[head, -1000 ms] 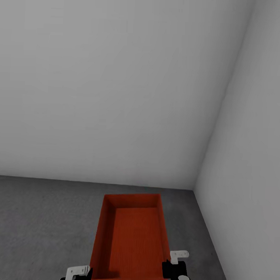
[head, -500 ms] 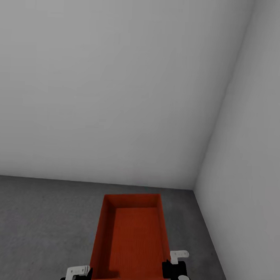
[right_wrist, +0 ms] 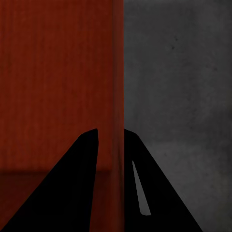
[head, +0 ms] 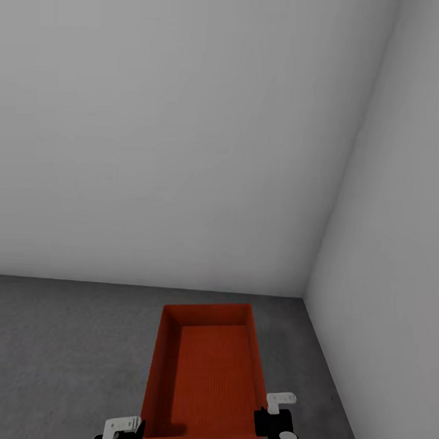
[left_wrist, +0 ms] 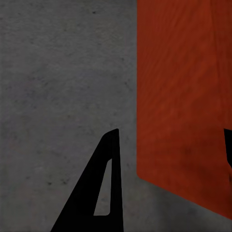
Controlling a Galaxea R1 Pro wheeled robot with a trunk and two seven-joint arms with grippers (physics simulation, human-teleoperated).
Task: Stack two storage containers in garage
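Note:
One red-orange open-top storage container [head: 208, 371] rests on the dark grey concrete floor [head: 63, 340] in a corner of the garage, long side pointing away from me. My left gripper [head: 127, 426] is at its near left corner. In the left wrist view this gripper [left_wrist: 171, 145] is open, fingers wide apart on either side of the container wall [left_wrist: 183, 96]. My right gripper [head: 271, 416] is at the near right corner. The right wrist view shows it [right_wrist: 111, 137] shut on the thin side wall [right_wrist: 118, 72], one finger inside the bin and one outside.
A plain white-grey wall [head: 184, 148] stands just beyond the container, and a second wall [head: 395, 251] meets it at the right. Bare concrete floor [left_wrist: 58, 72] stretches to the left of the container, with a narrower strip [right_wrist: 179, 72] on its right.

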